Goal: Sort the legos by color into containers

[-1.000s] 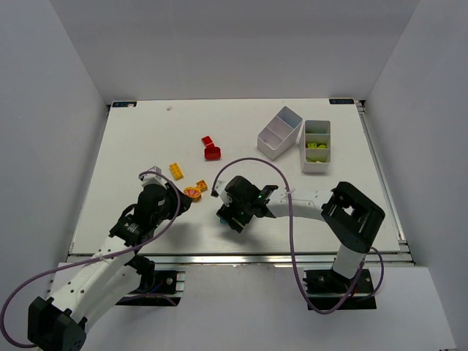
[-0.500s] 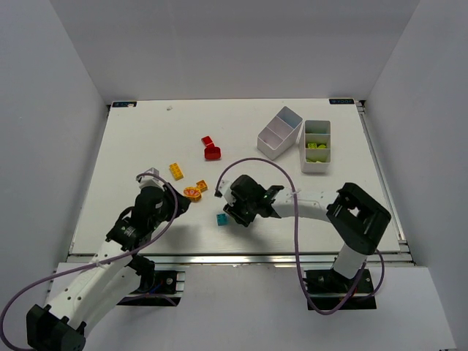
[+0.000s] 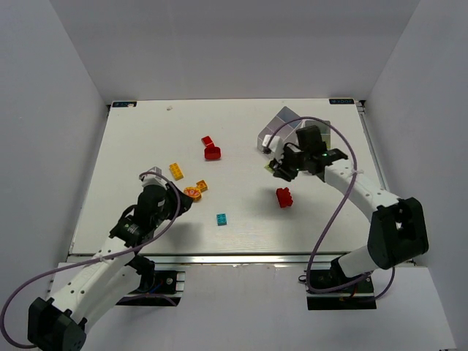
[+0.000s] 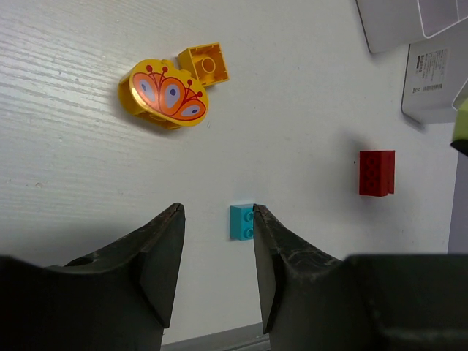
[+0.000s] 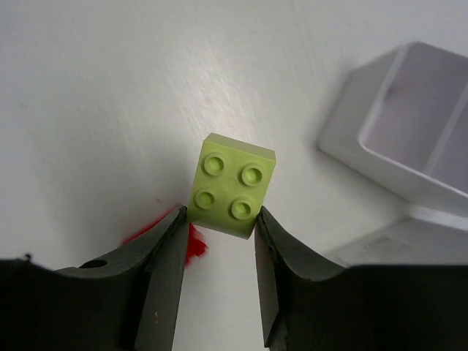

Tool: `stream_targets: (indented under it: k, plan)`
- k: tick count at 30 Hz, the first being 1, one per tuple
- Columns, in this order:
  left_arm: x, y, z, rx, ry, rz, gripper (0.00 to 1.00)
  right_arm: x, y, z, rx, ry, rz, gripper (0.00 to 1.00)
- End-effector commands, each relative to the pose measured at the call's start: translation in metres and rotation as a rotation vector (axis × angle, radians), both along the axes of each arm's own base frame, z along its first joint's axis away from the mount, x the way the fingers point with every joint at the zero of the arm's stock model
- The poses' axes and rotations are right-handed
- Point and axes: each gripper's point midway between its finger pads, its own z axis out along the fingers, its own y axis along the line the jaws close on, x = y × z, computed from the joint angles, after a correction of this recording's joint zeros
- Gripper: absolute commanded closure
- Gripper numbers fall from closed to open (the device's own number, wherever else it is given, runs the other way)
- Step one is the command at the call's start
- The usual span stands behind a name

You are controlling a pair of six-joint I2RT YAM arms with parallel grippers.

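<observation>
My right gripper [image 3: 278,167] is shut on a lime lego [image 5: 232,186], held above the table just left of the containers. The tilted white container [image 3: 285,117] shows its rim; the second one beside it is mostly hidden behind my right arm. On the table lie a red lego [image 3: 284,197], a cyan lego [image 3: 221,219], two red ones [image 3: 211,152], a yellow one [image 3: 176,171] and orange pieces [image 3: 193,191]. My left gripper [image 3: 180,202] hangs open at the front left, nothing between its fingers. The cyan lego [image 4: 242,221] lies just past its right fingertip.
White walls close in the table on three sides. A purple cable loops from each arm over the table. In the right wrist view a container's corner [image 5: 409,124] lies at the upper right of the held lego.
My right arm swung from the front centre to the back right with the lime lego gripped. The cyan and red legos it covered now show. The left arm barely moved.
</observation>
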Motion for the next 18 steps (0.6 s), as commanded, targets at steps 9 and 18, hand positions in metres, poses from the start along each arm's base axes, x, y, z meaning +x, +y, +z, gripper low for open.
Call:
stream_targets:
  k: [9, 18]
  plan:
    - [0.014, -0.016, -0.002, -0.002, -0.006, -0.064, 0.48, 0.067, -0.150, 0.024, -0.272, -0.272, -0.026, 1.00]
    - [0.020, -0.021, -0.001, 0.002, -0.007, -0.075, 0.48, 0.099, -0.177, 0.017, -0.381, -0.369, 0.032, 1.00]
